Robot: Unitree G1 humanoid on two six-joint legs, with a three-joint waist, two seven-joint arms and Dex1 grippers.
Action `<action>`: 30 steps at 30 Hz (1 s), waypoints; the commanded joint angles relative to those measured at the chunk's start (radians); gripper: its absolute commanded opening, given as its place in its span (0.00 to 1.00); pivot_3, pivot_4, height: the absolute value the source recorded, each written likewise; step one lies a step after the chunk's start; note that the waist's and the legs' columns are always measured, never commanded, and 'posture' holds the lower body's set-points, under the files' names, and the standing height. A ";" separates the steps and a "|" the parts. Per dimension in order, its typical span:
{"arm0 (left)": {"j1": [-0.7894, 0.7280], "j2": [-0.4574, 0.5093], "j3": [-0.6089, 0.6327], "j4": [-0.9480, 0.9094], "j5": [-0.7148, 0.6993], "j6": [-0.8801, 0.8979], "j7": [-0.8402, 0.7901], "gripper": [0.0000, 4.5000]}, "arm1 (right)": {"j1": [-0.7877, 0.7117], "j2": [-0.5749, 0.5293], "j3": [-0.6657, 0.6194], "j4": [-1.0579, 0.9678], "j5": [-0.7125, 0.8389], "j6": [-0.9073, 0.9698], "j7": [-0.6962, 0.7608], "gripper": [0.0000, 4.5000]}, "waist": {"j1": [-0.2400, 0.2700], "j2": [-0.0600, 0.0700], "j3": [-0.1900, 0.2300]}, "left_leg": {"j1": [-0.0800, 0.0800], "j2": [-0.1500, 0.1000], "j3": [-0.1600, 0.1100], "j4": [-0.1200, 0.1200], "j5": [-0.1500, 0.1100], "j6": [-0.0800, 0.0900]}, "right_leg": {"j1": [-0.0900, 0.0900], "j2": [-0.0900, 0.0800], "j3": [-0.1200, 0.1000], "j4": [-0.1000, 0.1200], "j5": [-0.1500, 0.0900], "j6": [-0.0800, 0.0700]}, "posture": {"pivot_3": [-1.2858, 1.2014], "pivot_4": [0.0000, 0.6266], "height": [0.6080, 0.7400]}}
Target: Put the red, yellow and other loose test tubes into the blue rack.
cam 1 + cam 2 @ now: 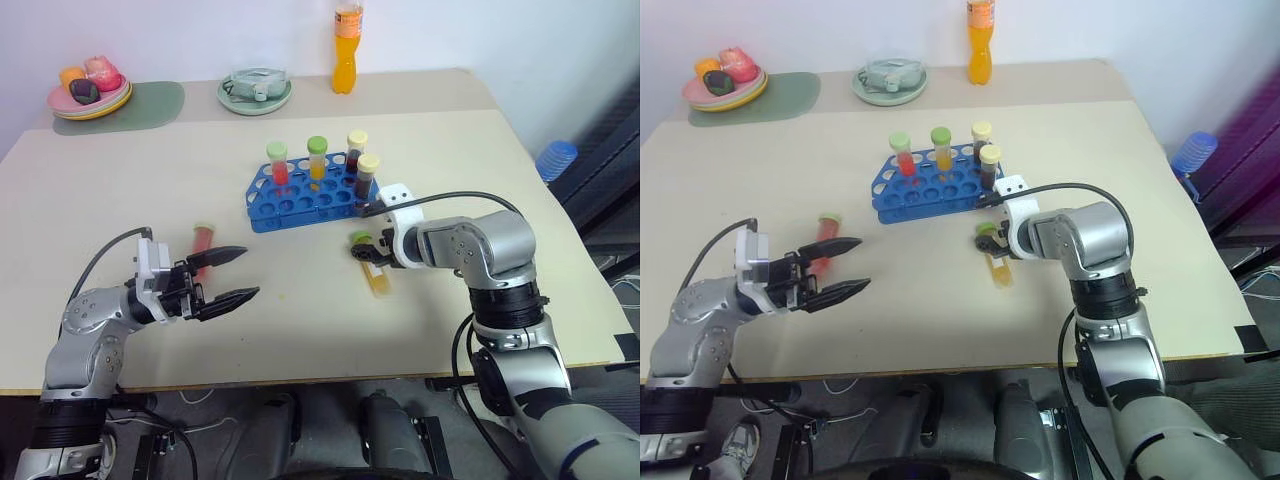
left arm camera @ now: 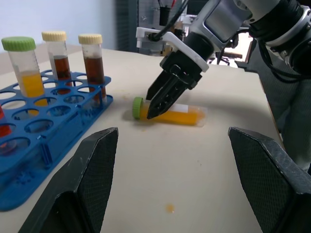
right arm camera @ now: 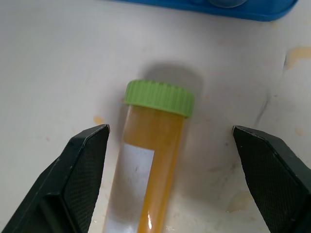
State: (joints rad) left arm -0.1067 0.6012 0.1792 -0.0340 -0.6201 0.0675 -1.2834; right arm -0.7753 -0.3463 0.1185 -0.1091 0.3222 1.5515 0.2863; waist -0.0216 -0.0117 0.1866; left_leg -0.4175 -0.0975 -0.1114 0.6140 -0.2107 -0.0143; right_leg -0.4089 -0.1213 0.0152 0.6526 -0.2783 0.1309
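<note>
Black fingers of the left gripper [image 1: 226,275] stand wide apart and hold nothing, on the near side of the blue rack [image 1: 300,197] and well off toward the robot's left; just past them a red tube [image 1: 203,243] lies flat on the table [image 1: 480,150], still loose. Closer to the rack, just in front of its right end, the yellow tube [image 3: 153,160] with a green cap lies on its side, cap end toward the rack. The right gripper [image 3: 170,141] hangs over it, fingers spread, one on each side of the tube near the cap, not yet touching. To do this pick well, I would lower until the pads sit level with the tube's middle, keep the fingers square across its length, and close below the cap so the round body cannot roll out. Afterwards the tube must be turned upright, cap up, for an empty hole. Four capped tubes already stand in the rack, so the free front holes look easiest.
</note>
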 commanded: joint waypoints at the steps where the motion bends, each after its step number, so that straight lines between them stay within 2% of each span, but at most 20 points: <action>1: 0.008 0.000 0.018 0.016 -0.002 -0.034 -0.024 0.83 | 0.029 -0.043 0.055 -0.024 -0.001 -0.012 0.017 0.92 | 0.002 0.000 0.000 | 0.000 0.000 0.000 0.000 0.000 0.000 | 0.000 0.000 0.000 -0.001 0.000 0.000 | 0.52 0.24 1.00; 4: 0.011 0.000 0.021 0.030 -0.002 -0.046 -0.034 0.83 | 0.042 -0.076 0.097 -0.050 -0.002 -0.039 0.034 0.92 | 0.005 0.000 0.000 | 0.000 0.000 0.000 0.000 0.000 0.000 | 0.001 0.000 0.000 -0.001 0.000 0.000 | 0.52 0.24 1.00; 7: 0.015 -0.001 0.020 0.026 -0.003 -0.049 -0.031 0.83 | 0.049 -0.090 0.115 -0.061 -0.003 -0.060 0.043 0.75 | 0.004 0.000 0.000 | 0.000 0.000 0.000 0.000 0.000 0.000 | 0.001 0.000 0.000 -0.002 0.000 0.000 | 0.52 0.24 1.00; 12: 0.021 -0.001 0.014 -0.008 -0.005 -0.033 -0.006 0.83 | 0.054 -0.100 0.122 -0.071 0.000 -0.077 0.054 0.22 | 0.001 0.000 0.000 | 0.000 0.000 0.000 -0.001 0.000 0.000 | 0.001 0.000 0.000 -0.003 0.000 0.001 | 0.52 0.24 1.00; 13: 0.019 0.000 0.012 -0.015 -0.006 -0.027 0.001 0.83 | 0.053 -0.108 0.129 -0.072 -0.001 -0.092 0.061 0.18 | 0.001 0.000 0.000 | 0.000 0.001 0.000 -0.001 0.000 0.000 | 0.001 0.001 0.000 -0.003 0.000 0.000 | 0.52 0.24 1.00; 21: 0.005 0.004 0.009 -0.046 -0.013 0.012 0.034 0.83 | 0.061 -0.187 0.180 -0.106 -0.019 -0.279 0.143 0.18 | 0.002 0.000 0.000 | 0.000 0.001 0.000 -0.001 0.000 0.000 | 0.001 0.001 0.000 -0.003 0.001 0.000 | 0.52 0.24 1.00; 24: -0.004 0.006 0.015 -0.047 -0.017 0.027 0.042 0.83 | 0.065 -0.265 0.230 -0.157 -0.013 -0.413 0.270 0.18 | 0.001 0.000 0.000 | 0.000 0.001 0.001 -0.001 0.000 0.000 | 0.001 0.001 0.000 -0.003 0.001 0.001 | 0.52 0.24 1.00; 30: -0.010 0.005 0.023 -0.025 -0.014 0.023 0.035 0.83 | 0.063 -0.349 0.286 -0.181 -0.015 -0.569 0.464 0.18 | 0.002 0.000 0.000 | -0.001 0.002 0.001 -0.001 0.000 0.000 | 0.001 0.002 -0.001 -0.004 0.001 0.001 | 0.52 0.24 1.00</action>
State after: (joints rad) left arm -0.1144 0.5984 0.1800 -0.0499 -0.6207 0.1010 -1.2401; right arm -0.6954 -0.6741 0.4010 -0.2521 0.3089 1.0334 0.6971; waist -0.0196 -0.0119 0.1870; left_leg -0.4182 -0.0955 -0.1107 0.6134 -0.2109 -0.0141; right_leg -0.4080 -0.1197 0.0146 0.6486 -0.2774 0.1316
